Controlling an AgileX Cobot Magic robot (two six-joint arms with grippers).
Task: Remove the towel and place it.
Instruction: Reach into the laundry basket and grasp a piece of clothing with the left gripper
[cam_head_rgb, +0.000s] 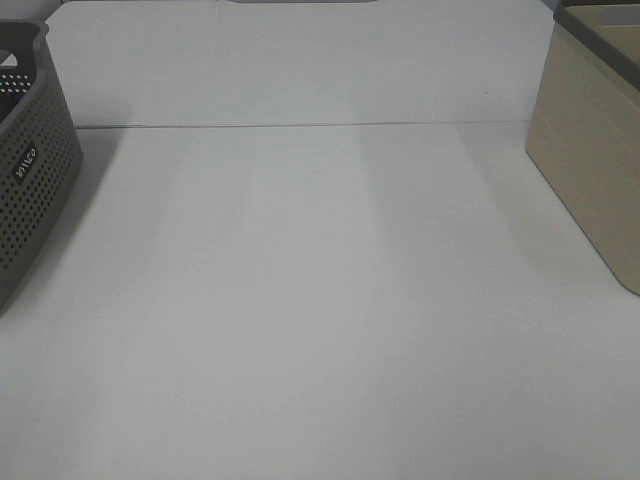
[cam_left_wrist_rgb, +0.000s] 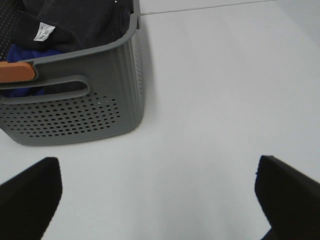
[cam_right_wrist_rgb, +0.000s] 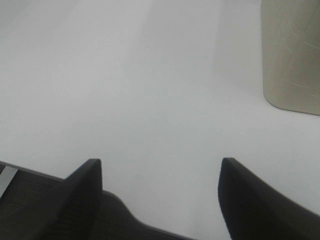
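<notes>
The dark towel (cam_left_wrist_rgb: 82, 25) lies bundled inside the grey perforated basket (cam_left_wrist_rgb: 95, 112), its small white tag (cam_left_wrist_rgb: 44, 31) showing on top, with blue cloth (cam_left_wrist_rgb: 20, 52) beneath it. My left gripper (cam_left_wrist_rgb: 157, 200) hangs over the white table a short way from the basket's side, jaws wide open and empty. My right gripper (cam_right_wrist_rgb: 160, 197) is open too, holding nothing, near the table's front edge with the beige bin (cam_right_wrist_rgb: 292, 55) ahead of it. Neither gripper shows in the exterior high view, where the basket (cam_head_rgb: 30, 170) stands at the left edge.
A beige bin (cam_head_rgb: 595, 150) stands at the right edge of the table. An orange-brown handle piece (cam_left_wrist_rgb: 17, 71) sits on the basket's rim. A seam (cam_head_rgb: 300, 125) runs across the white table (cam_head_rgb: 320, 300) at the back.
</notes>
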